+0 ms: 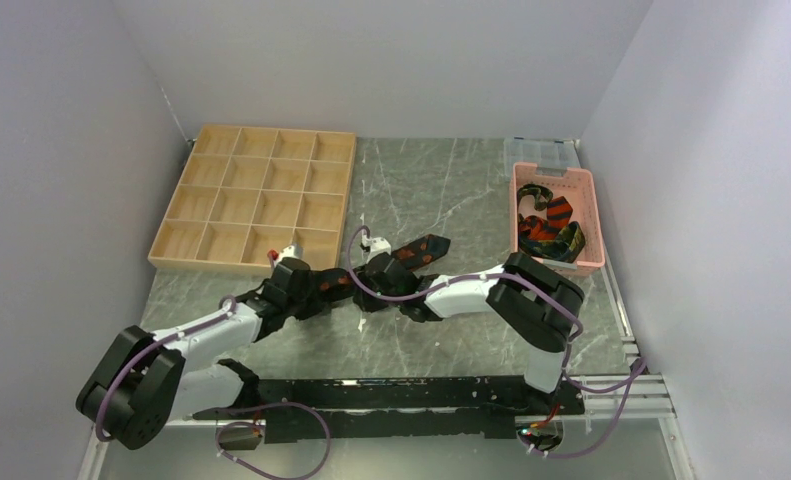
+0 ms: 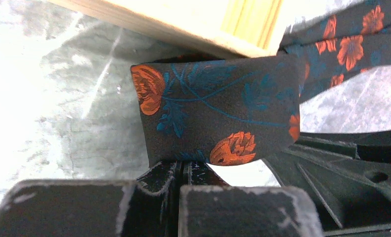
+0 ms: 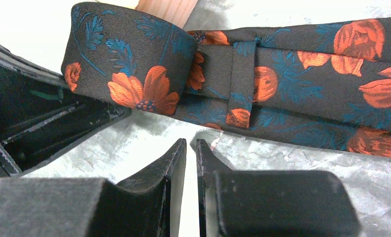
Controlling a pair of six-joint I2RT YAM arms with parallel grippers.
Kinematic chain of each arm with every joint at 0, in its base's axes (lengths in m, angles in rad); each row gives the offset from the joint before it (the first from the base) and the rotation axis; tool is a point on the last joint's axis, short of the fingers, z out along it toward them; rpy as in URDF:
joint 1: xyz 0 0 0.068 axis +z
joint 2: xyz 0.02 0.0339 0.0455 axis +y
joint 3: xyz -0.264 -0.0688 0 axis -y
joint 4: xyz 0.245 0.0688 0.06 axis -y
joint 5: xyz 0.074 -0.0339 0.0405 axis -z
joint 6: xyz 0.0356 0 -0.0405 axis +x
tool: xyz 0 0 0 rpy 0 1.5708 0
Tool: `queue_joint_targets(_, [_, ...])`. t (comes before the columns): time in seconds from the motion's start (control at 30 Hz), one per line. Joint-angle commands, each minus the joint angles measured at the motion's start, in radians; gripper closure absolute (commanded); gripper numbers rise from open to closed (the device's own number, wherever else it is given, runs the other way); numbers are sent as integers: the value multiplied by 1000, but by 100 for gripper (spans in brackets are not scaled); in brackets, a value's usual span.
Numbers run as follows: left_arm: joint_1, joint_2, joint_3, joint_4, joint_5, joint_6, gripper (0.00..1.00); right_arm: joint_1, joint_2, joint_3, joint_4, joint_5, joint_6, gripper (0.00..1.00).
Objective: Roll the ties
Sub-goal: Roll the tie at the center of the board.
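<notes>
L pincer (image 2: 183, 170) is clamped shut on the lower edge of the flowered tie (image 2: 218, 113) at its folded-over end, just beside the near right corner of the wooden tray (image 1: 201, 262). Rest of the tie runs flat twd the middle of the counter (image 1: 421, 180). R pincer (image 3: 191, 148) nearly closed, thin slit, nothing in it, tips just short of the tie. More ties (image 1: 549, 225) piled in pink basket (image 1: 556, 172) at far right corner; tray at far left.
</notes>
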Motion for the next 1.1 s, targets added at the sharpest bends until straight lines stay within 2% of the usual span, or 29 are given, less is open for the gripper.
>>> queue_joint_targets(0.0, [3, 18, -5, -45, -145, 2, 97, -8, -46, -3, -7, 16, -12, 82])
queue_joint_targets(0.3, [4, -46, -24, -59, -110, 47, 97, -17, -76, -14, -7, 3, -18, 82])
queue_joint_targets(0.43, [3, -96, -51, -31, -63, 41, 96, -18, -65, 5, 13, -48, -17, 81])
queue_joint_targets(0.63, [4, -183, -56, -102, 18, 26, 96, -8, -34, 26, 24, -137, 13, 81])
queue_joint_targets(0.83, [4, -421, -55, -267, 27, 20, 95, -14, -22, -24, -35, -41, 26, 81])
queue_joint_targets(1.0, [4, -539, -15, -350, -1, 18, 94, -48, -19, -18, -46, 16, 35, 81])
queue_joint_targets(1.07, [4, -555, -4, -360, -47, 0, 88, -57, -77, -41, -34, 7, 30, 81])
